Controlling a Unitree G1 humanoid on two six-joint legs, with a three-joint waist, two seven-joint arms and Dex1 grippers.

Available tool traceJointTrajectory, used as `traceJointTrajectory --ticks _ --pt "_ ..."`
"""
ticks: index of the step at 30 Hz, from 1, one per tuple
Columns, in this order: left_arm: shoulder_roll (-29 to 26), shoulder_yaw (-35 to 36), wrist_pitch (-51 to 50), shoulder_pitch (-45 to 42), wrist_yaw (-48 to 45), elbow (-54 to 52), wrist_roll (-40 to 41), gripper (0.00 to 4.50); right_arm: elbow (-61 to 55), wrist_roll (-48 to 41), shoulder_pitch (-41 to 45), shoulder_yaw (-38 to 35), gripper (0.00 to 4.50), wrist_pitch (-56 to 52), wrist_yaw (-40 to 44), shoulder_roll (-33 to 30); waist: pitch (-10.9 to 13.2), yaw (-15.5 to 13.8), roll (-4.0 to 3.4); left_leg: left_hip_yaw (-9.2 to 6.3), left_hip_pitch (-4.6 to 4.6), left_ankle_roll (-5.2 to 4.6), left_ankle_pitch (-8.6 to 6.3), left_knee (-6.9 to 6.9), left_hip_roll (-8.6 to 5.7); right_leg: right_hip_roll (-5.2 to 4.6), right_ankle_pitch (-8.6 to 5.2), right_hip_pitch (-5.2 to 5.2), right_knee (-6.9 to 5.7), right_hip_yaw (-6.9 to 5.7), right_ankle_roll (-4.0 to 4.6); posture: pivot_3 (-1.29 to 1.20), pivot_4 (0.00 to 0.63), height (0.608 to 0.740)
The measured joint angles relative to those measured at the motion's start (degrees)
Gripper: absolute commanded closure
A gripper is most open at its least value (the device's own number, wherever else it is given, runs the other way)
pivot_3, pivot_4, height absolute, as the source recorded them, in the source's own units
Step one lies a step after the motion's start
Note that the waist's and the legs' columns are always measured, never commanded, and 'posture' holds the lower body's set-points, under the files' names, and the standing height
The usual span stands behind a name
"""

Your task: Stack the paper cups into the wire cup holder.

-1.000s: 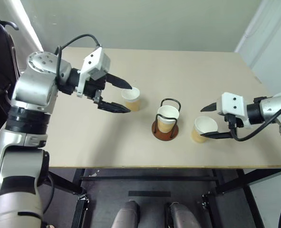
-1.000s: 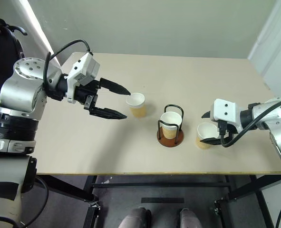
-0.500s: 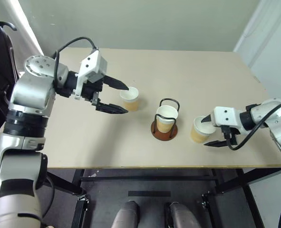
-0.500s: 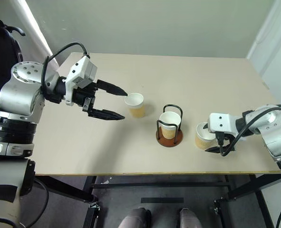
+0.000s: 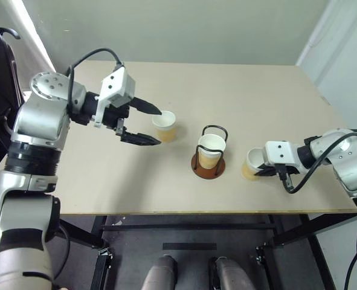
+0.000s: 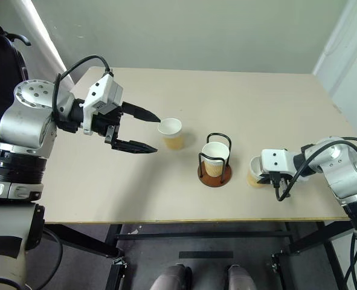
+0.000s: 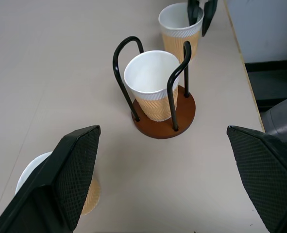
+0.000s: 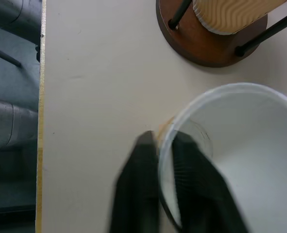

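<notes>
Where the pale beige table (image 5: 238, 90) fills the middle of the head views, it stands before a plain grey-green wall (image 5: 184, 27), with a white panel (image 5: 347, 54) at the far right and a dark floor (image 5: 190, 248) under its black frame. At the table's centre, the holder (image 5: 209, 158) rests on its red-brown disc, one cup (image 5: 211, 148) upright between its black wire loops. A second cup (image 5: 165, 125) stands on the bare top to the holder's left, well apart from it. A third cup (image 5: 251, 164) stands just to the holder's right, near the front edge. The right gripper (image 8: 160, 170) is pinched on this cup's rim, one finger inside the wall and one outside. The left gripper (image 5: 149, 125) hangs above the table with its fingers spread wide, their tips just beside the second cup and not touching it. A bright strip (image 5: 30, 30) runs along the wall at far left.
</notes>
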State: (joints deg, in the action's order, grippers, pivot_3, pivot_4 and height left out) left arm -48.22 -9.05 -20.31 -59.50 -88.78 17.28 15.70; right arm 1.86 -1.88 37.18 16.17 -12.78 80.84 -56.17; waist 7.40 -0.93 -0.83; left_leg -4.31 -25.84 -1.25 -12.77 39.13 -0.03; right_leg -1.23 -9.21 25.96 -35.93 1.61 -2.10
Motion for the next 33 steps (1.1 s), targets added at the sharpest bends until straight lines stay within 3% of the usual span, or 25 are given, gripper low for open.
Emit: traceJointTrajectory --ticks 10,19,33 --pt "-0.2 0.0 1.6 0.0 0.0 0.7 -1.3 0.0 -0.6 -1.5 3.2 -0.4 4.49 -3.3 1.2 0.2 0.0 0.1 0.0 0.0 0.0 0.0 0.0 -0.02 0.0 0.0 -0.08 0.02 0.0 0.0 0.14 0.0 0.15 0.74" --pt "-0.3 0.0 2.5 0.0 -0.5 1.9 -2.0 0.0 -2.9 -7.0 20.6 -6.4 4.49 -10.3 0.0 2.7 0.0 0.3 -0.01 -0.03 -0.04 0.05 -0.02 -0.13 0.0 0.01 -0.33 0.13 0.0 -0.01 0.57 0.0 0.15 0.74" --pt "0.1 0.0 2.7 0.2 -0.5 1.9 -2.2 0.0 -10.5 -11.5 19.3 -5.1 4.49 -16.5 -0.4 6.7 0.0 0.3 -0.01 -0.03 -0.11 0.06 -0.01 -0.08 -0.03 0.0 -0.34 0.19 -0.03 0.01 0.59 0.0 0.15 0.74"
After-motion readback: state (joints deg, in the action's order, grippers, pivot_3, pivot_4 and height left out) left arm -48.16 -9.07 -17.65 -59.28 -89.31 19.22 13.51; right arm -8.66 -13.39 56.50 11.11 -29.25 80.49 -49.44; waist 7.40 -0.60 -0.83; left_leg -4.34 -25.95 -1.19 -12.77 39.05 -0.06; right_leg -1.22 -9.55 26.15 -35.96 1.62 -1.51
